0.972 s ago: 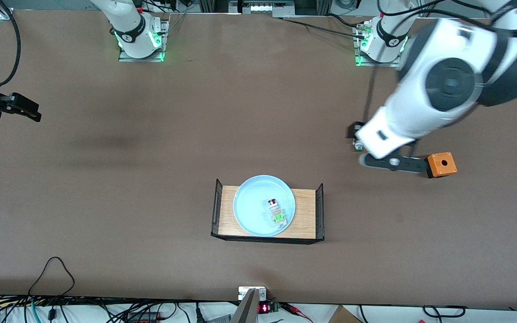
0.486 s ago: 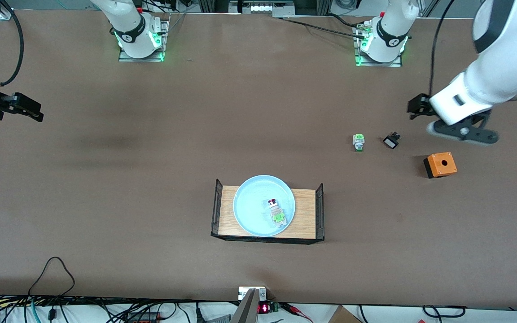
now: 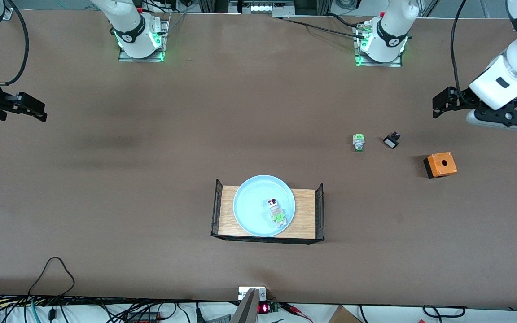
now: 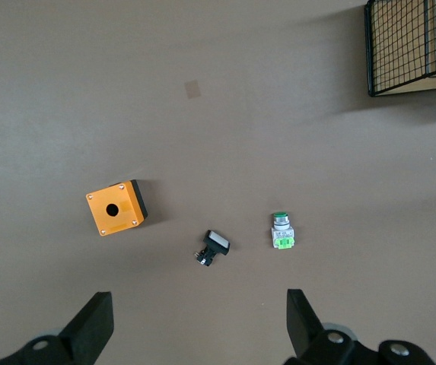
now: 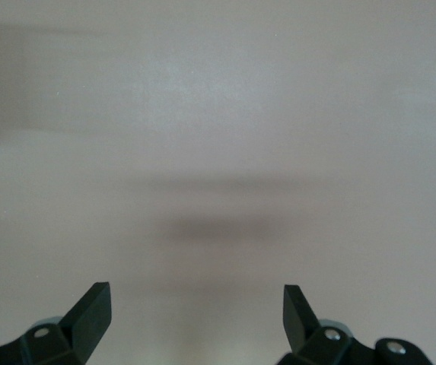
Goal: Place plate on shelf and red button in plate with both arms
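Observation:
The light blue plate (image 3: 251, 206) rests on a wooden tray (image 3: 305, 215) near the table's middle. The red button (image 3: 275, 211) lies on its side in the plate, red cap toward the robots' bases. My left gripper (image 3: 441, 104) hangs open over bare table at the left arm's end, holding nothing. In the left wrist view the left gripper (image 4: 198, 327) has wide-spread fingers (image 4: 96, 327) with only table between them. My right gripper (image 3: 32, 107) is open and empty over bare table at the right arm's end. The right wrist view shows the right gripper (image 5: 196, 312) over plain tabletop.
A green-capped button (image 3: 358, 142) (image 4: 281, 230), a small black-and-white part (image 3: 391, 141) (image 4: 214, 247) and an orange box (image 3: 440, 164) (image 4: 115, 207) lie toward the left arm's end. The tray has black mesh ends (image 4: 408, 46). Cables run along the table's front edge.
The left arm has swung away from above the small parts toward its own end of the table, uncovering them. The right gripper has barely shifted. Plate and red button have stayed put.

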You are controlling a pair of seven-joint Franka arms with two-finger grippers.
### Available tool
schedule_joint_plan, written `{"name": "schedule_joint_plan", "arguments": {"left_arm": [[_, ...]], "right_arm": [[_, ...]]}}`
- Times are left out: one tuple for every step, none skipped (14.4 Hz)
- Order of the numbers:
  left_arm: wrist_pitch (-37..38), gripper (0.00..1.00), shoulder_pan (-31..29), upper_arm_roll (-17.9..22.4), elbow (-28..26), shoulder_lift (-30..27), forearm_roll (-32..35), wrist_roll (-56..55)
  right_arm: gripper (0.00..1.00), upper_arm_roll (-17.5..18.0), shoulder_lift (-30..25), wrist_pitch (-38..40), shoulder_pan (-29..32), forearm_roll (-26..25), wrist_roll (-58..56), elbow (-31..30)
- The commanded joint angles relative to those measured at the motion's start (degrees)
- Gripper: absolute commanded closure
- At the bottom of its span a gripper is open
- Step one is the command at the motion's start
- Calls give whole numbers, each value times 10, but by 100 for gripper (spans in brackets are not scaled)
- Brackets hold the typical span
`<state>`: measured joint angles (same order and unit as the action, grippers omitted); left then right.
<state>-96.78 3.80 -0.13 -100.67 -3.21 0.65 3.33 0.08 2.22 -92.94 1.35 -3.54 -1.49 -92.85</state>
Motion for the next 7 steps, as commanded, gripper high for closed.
{"name": "schedule_joint_plan", "arguments": {"left_arm": [[18, 0, -6, 8, -5, -11, -7, 10], [32, 0, -13, 7, -1, -10, -7, 12], [34, 0, -15, 7, 5, -7, -7, 13], [36, 0, -17, 7, 7, -3, -7, 14], [36, 0, -19, 7, 7, -2, -7, 13], [35, 0, -19, 7, 13, 0, -7, 13], [35, 0, -19, 6, 18, 3, -7, 11]], "right_arm": [[0, 1, -4, 7, 1, 5, -11, 5], [0, 0, -4, 7, 1, 5, -11, 5], [0, 0, -4, 7, 1, 5, -11, 5], [0, 0, -4, 7, 1, 5, -11, 5], [0, 0, -4, 7, 1, 5, -11, 5], [0, 0, -5, 7, 1, 5, -11, 5], [0, 0, -5, 7, 1, 5, -11, 5]]}}
